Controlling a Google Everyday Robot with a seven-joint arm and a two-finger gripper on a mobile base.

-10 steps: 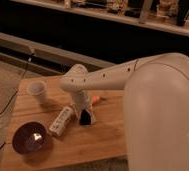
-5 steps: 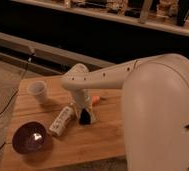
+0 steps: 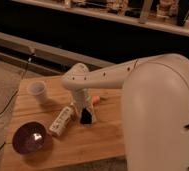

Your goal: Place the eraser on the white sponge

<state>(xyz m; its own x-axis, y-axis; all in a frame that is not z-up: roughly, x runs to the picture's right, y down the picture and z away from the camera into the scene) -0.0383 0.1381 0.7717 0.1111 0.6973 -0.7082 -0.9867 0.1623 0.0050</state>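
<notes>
My gripper (image 3: 85, 116) points down at the wooden table (image 3: 108, 140), just right of the lying white bottle. A small black shape shows at its tip, touching or just above the wood; it may be the eraser, but I cannot tell it apart from the gripper. The white sponge is not in sight; it may be hidden behind the gripper or the arm. The big white arm (image 3: 153, 100) fills the right side of the view and covers that part of the table.
A white labelled bottle (image 3: 62, 121) lies on its side left of the gripper. A white cup (image 3: 37, 91) stands at the back left. A dark purple bowl (image 3: 29, 137) sits at the front left. An orange stick-like item (image 3: 96, 99) lies behind the gripper.
</notes>
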